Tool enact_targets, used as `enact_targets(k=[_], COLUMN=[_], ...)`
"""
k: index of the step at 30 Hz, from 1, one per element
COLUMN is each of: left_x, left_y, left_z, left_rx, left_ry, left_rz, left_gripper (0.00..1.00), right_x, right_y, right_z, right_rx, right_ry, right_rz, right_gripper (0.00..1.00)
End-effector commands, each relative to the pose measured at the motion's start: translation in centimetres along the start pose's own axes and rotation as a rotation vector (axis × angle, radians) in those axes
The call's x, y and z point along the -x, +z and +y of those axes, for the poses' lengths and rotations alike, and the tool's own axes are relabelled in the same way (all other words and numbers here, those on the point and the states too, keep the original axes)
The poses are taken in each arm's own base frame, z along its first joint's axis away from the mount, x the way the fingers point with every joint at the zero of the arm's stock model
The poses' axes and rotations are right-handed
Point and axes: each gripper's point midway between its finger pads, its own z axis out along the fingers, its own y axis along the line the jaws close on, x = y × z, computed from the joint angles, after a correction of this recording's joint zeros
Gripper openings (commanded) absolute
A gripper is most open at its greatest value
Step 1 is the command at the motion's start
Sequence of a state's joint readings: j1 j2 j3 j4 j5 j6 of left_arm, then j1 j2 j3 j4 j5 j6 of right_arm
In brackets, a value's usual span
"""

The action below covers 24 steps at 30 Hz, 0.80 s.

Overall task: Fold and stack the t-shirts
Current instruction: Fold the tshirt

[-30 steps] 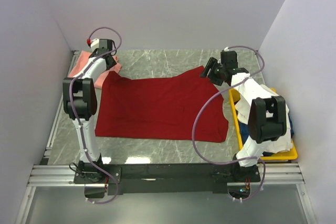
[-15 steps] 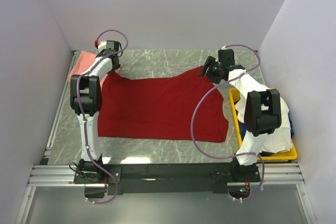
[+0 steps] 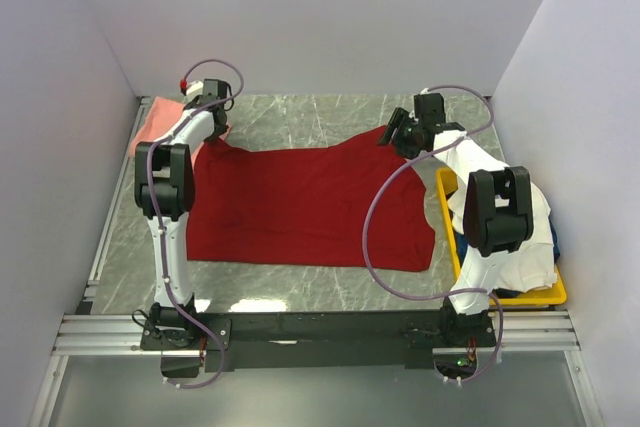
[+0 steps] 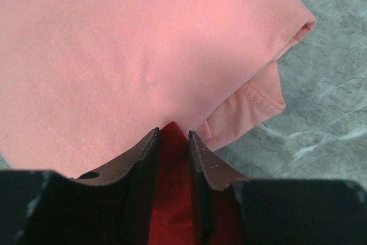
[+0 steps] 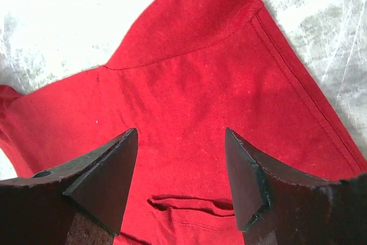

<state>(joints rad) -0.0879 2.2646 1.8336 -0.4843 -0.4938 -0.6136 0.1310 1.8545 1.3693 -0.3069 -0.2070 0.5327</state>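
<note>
Cloth fills the narrow gap between the fingers (image 4: 143,159) of your left gripper (image 4: 173,133): a peak of the deep red t-shirt (image 4: 172,199) stands there, touching both inner faces, and that hand is still closing on a bunch of red fabric. Just beyond the fingertips you see the salmon pink t-shirt (image 4: 132,44), folded, its layered edge and a hemmed flap lying on the grey marble table (image 4: 332,84). The red peak sits right against the pink cloth, and from the wrist view you cannot tell whether it overlaps it or only touches it.

In the top view the red shirt lies spread flat across the middle of the table, wider than it is deep. Its far left corner reaches up to the left gripper, beside the pink shirt in the table's far left corner.

Your right gripper (image 5: 180,133) hangs with its jaws wide apart and nothing between them, over the red shirt's far right corner. Below it you can make out a sleeve with a stitched hem running toward the upper right, and a folded seam low between the fingers. Whether the fingertips touch the cloth you cannot tell.

The cream white t-shirt (image 3: 533,265) is heaped in the yellow tray (image 3: 553,296) at the table's right edge, partly hidden behind the right arm, well apart from the pink one
</note>
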Motion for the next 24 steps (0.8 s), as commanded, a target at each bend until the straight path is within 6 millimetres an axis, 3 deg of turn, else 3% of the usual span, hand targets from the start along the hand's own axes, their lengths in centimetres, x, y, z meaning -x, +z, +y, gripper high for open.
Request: enact_targets(k=[1,4,8,13,20,24], left_x=[0.4,0.5,0.4,0.4,0.5,1.3], left_y=[0.0,0.1,0.3,0.4,-0.2,-1.3], left_z=[-0.4,-0.7,-1.0,-1.4,-1.2,-0.8], left_rx=[-0.004,-0.011,-0.023,-0.036,-0.038,-0.040], left_ry=[-0.003,-0.005,-0.004,-0.006,-0.021,-0.034], left_rz=[-0.012,-0.012,-0.009,-0.008,-0.003,-0.025], left_gripper=[0.32,0.32,0.43,0.42,0.06,0.01], right_x=[1.9,2.0,2.0,1.9,2.8,3.8], right_y=[0.0,0.3,0.9,1.5,2.5,3.1], right_z=[1.3,1.3,1.2,1.1,0.9,0.6], right_rx=[0.031,0.031,0.031,0.031,0.010,-0.007], right_ry=[-0.024,-0.022,-0.016,-0.015,-0.015,-0.029], right_rz=[-0.040,-0.038,-0.033,-0.026,-0.029,-0.040], right_gripper=[0.69,0.68,0.68,0.68,0.68,0.70])
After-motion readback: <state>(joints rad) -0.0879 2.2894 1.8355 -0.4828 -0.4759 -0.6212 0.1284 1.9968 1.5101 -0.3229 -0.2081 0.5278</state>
